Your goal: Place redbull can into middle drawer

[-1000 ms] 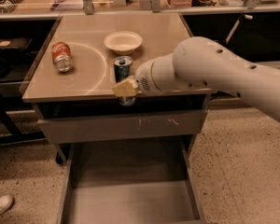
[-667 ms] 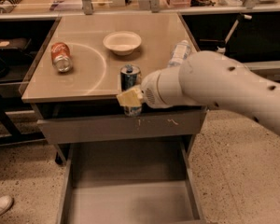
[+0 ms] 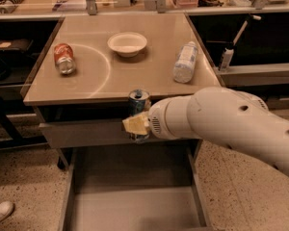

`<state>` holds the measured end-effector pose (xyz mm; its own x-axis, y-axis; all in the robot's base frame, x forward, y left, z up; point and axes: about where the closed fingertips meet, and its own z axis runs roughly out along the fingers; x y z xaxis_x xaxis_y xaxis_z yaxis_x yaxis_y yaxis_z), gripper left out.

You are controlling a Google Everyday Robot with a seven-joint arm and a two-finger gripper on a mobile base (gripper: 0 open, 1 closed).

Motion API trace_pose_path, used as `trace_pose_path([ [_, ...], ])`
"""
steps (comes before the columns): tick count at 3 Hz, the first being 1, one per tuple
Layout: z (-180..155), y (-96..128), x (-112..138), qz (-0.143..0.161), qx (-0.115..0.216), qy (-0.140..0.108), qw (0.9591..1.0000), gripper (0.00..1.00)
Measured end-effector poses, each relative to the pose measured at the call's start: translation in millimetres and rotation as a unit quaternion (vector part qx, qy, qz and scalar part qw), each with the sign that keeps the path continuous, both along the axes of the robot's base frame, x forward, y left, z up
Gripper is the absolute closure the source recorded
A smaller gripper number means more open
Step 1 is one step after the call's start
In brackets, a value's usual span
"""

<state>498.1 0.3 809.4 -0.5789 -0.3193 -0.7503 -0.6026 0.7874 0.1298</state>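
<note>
The redbull can (image 3: 138, 101), slim and blue-and-silver with a silver top, is upright in my gripper (image 3: 137, 125). The gripper's pale yellow fingers (image 3: 135, 124) are shut around the can's lower part. The can hangs just past the table's front edge, in front of the closed upper drawer front, above the back of the open middle drawer (image 3: 135, 206). That drawer is wide, grey, pulled out towards the camera, and its flat floor is bare. My white arm comes in from the right.
On the tan table top (image 3: 101, 81) lie a red-orange soda can (image 3: 63, 58) on its side at left, a white bowl (image 3: 127, 44) in the middle and a clear water bottle (image 3: 185, 61) on its side at right. A shoe (image 3: 0, 211) is on the floor at lower left.
The gripper has carried the can forward off the table top and down, to in front of the table's edge over the open drawer. The water bottle, hidden behind the arm before, now shows.
</note>
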Motion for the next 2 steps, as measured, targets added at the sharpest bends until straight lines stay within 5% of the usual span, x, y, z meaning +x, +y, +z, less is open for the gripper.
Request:
trace_pose_path([
  [1, -16, 4, -8, -0.021, 0.016, 0.013, 0.9996, 1.00],
  [2, -69, 1, -23, -0.055, 0.023, 0.037, 0.9975, 1.00],
])
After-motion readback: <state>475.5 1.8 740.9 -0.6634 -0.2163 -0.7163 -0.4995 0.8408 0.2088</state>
